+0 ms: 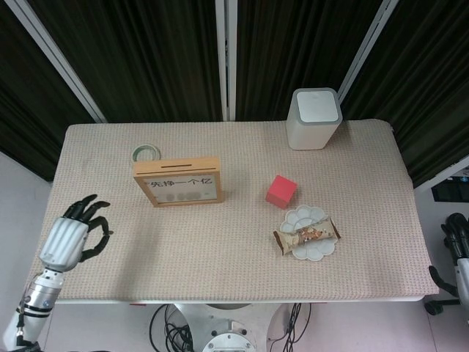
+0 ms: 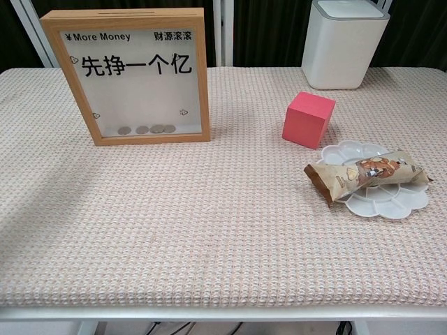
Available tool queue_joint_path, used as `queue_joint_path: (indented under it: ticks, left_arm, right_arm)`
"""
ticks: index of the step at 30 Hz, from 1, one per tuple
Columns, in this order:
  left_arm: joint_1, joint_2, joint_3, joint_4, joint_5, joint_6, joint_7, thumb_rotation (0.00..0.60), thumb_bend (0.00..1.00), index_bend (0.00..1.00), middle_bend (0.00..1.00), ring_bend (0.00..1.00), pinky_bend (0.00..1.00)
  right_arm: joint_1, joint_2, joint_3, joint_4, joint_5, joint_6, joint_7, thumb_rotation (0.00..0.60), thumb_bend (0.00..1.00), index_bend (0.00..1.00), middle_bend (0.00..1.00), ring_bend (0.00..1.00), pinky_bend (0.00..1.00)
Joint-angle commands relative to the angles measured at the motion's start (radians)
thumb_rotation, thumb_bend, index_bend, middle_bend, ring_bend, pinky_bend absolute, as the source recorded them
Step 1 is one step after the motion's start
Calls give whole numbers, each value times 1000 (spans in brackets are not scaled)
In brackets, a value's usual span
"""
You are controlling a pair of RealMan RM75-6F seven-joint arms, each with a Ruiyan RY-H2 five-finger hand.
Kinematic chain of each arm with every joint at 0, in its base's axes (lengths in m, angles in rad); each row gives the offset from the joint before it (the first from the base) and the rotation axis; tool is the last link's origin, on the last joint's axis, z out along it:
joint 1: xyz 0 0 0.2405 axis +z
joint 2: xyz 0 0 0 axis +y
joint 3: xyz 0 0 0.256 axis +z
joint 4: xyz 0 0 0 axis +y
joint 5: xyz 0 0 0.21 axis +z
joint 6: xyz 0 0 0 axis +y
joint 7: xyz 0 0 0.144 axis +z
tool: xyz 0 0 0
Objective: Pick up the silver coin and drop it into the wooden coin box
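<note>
Left hand (image 1: 69, 236) hangs over the near-left edge of the table (image 1: 220, 257), thumb and index finger pinched together, a small coin between them; reads as still holding. It's out of the chest view. Right hand (image 1: 459, 238) sits off the far-right side, mostly cropped; can't tell its state.

No loose silver coin visible on the cloth in either view. 4 coins (image 2: 147, 129) lie at the bottom of the wooden coin box (image 2: 133, 77), behind the pane. My read: the drop is not done yet, and the coin is at the left fingertips.

The box stands up and right of the left hand, which is clearly the nearer one. The top slot (image 1: 171, 166) runs left-right, so a coin would go in edge-down along that axis.
</note>
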Motion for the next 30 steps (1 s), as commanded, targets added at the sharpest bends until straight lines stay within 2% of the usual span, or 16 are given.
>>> queue_joint_path:
  ticks: [1, 3, 7, 13, 20, 26, 30]
  left_arm:
    - [-59, 156, -123, -158, -109, -46, 31, 600, 379, 607, 231, 106, 219]
    - [-89, 194, -162, -205, -148, -80, 38, 600, 380, 611, 233, 106, 219]
    - [-181, 256, -238, -290, -267, -213, 40, 600, 387, 611, 253, 117, 227]
    - [-351, 248, -309, -281, -463, -426, 99, 600, 389, 611, 255, 118, 227]
    - [-532, 203, -344, -222, -728, -585, 193, 600, 388, 611, 256, 118, 226]
    - [-665, 137, -334, -159, -966, -623, 262, 600, 388, 612, 256, 118, 225]
    - [-727, 91, -318, -115, -1081, -622, 288, 600, 389, 612, 258, 118, 224]
  right_arm:
    - [-1, 5, -3, -7, -10, 12, -5, 600, 242, 0, 0, 0, 0]
    - [-2, 8, -2, -11, -6, 13, -8, 600, 242, 0, 0, 0, 0]
    - [1, 8, 0, -14, 1, 4, -14, 600, 242, 0, 0, 0, 0]
    - [8, -3, -4, -10, 1, -11, -24, 600, 242, 0, 0, 0, 0]
    - [9, -2, 0, -7, 11, -12, -23, 600, 243, 0, 0, 0, 0]
    - [12, -11, 3, 10, 25, -28, -9, 600, 242, 0, 0, 0, 0]
    - [16, -15, 5, 21, 28, -34, 0, 600, 243, 0, 0, 0, 0]
